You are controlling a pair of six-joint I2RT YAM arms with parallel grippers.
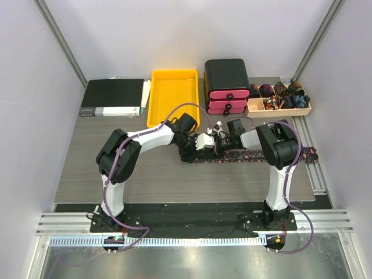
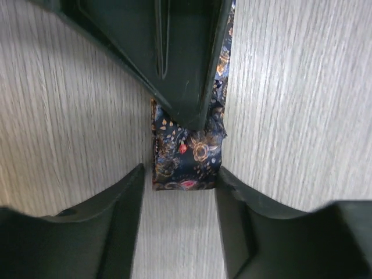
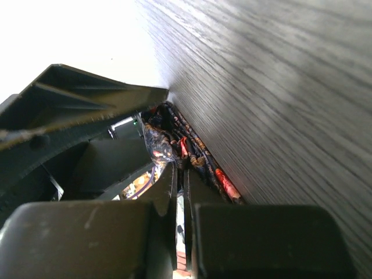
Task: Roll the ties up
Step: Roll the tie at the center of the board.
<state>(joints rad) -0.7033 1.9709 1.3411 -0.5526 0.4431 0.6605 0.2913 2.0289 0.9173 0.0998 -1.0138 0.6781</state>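
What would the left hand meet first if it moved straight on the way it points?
Probably the end of the tie between its open fingers; the shut right hand sits just behind.

The right pincer (image 3: pixel 179 174) fills the bottom of the view. Its two black fingers (image 3: pixel 165 192) are pressed together with only a thin slit between them. Their tips meet against a bunched end of the tie (image 3: pixel 200 160), dark cloth flecked with red and orange. Whether any cloth is nipped between the tips cannot be told. The tie lies along the grey wood-grain worktop (image 3: pixel 279 104), which tilts steeply across the right of the view. From the left, a ribbed black finger (image 3: pixel 87 102) of the other arm reaches over the bunched cloth. Behind it is a bright white blur.
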